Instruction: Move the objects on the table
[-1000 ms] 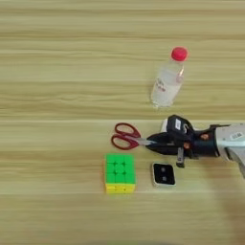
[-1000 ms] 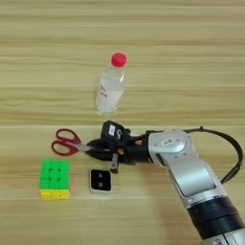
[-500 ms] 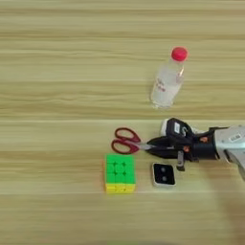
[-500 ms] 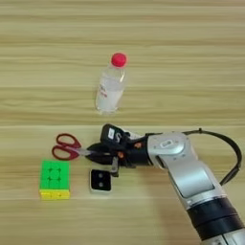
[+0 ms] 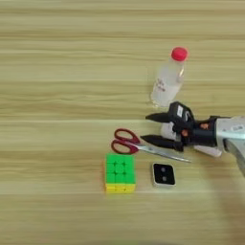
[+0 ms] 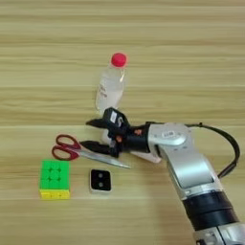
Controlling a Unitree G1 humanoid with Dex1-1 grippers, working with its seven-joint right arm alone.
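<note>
Left eye view: light wooden table filling the picture. Clear plastic bottle with red cap standing upright at upper right, cap pointing up. Just below its base, the right gripper, reaching in from the right edge with its two black fingers spread apart, upper fingertip near the bottle's base, lower fingertip just above the blades of the red-handled scissors. Nothing clamped between them. Partly hidden behind the fingers, a white remote control, only its ends showing. Scissors flat on the table, handles to the left, blades pointing right. Green-yellow puzzle cube below the handles; beside it on the right, a small white square device with black face. Only a short stretch of silver forearm visible at the right edge.

Right eye view: same layout shifted left. Whole silver forearm shown here, running down to the bottom right corner, with a black cable looping out on its right. Remote almost entirely covered by the arm.
</note>
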